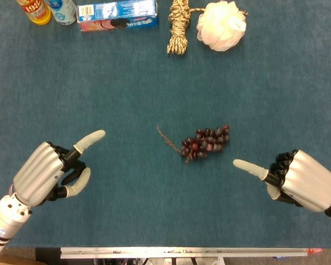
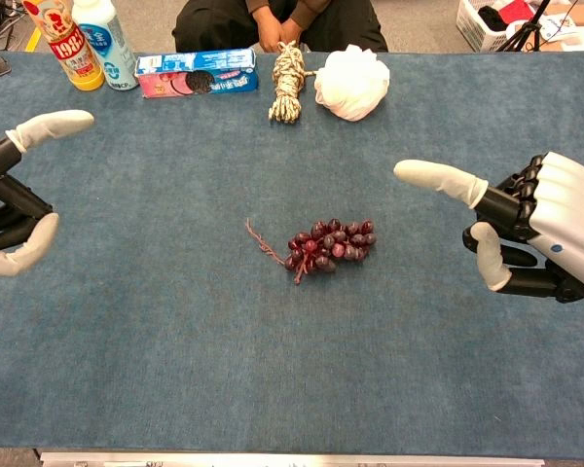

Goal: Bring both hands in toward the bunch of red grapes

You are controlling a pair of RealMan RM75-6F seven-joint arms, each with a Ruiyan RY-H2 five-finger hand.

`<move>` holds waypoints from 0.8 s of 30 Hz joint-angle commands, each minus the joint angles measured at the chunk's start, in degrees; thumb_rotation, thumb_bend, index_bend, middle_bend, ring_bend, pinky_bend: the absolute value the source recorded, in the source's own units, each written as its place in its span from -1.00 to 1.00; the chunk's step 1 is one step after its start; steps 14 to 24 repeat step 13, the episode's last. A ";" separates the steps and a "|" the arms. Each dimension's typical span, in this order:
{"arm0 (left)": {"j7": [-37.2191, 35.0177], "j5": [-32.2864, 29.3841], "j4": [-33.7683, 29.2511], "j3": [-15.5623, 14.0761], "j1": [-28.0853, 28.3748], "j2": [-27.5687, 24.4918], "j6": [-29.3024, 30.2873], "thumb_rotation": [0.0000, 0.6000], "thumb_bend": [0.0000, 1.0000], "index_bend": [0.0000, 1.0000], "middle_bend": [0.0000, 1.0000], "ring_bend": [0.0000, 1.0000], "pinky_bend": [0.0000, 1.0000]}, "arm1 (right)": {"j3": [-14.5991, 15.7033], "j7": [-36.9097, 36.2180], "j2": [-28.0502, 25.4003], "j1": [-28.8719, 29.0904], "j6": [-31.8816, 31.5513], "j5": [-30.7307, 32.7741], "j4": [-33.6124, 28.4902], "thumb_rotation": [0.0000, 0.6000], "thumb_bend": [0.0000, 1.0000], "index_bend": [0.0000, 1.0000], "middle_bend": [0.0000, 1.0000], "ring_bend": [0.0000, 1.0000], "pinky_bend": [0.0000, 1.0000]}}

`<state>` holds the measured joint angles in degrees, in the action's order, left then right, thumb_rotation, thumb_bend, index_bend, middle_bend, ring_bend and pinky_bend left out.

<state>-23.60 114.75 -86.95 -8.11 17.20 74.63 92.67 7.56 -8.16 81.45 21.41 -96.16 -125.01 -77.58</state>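
Observation:
The bunch of dark red grapes (image 1: 205,142) lies on the blue table cloth near the middle, its thin stem pointing left; the chest view shows the grapes (image 2: 329,243) too. My left hand (image 1: 49,174) hovers at the lower left, well apart from the bunch, one finger stretched toward it and the thumb spread below. In the chest view the left hand (image 2: 15,199) sits at the left edge. My right hand (image 1: 289,179) is at the lower right with one finger pointing at the grapes, its tip a short gap away. The right hand (image 2: 526,229) holds nothing.
Along the far edge stand a yellow bottle (image 1: 36,10), a white bottle (image 1: 63,10), a blue cookie box (image 1: 117,15), a coil of rope (image 1: 179,25) and a white bath puff (image 1: 221,25). A person (image 2: 273,19) sits behind the table. The metal front edge (image 1: 182,252) runs below the hands.

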 commanded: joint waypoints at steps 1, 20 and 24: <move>-0.65 1.05 0.84 -0.29 0.68 0.07 0.24 1.00 0.14 -1.00 0.90 1.00 0.95 | 0.39 -0.21 -0.25 0.15 0.09 0.03 0.02 1.00 0.73 -1.00 1.00 1.00 1.00; -1.00 0.41 1.15 -0.32 0.98 0.91 1.44 1.00 0.14 -1.00 0.90 1.00 0.95 | 1.12 -0.06 -0.91 0.45 0.36 0.80 -0.78 1.00 0.73 -1.00 1.00 1.00 1.00; -1.00 0.41 1.15 -0.32 0.98 0.91 1.44 1.00 0.14 -1.00 0.90 1.00 0.95 | 1.12 -0.06 -0.91 0.45 0.36 0.80 -0.78 1.00 0.73 -1.00 1.00 1.00 1.00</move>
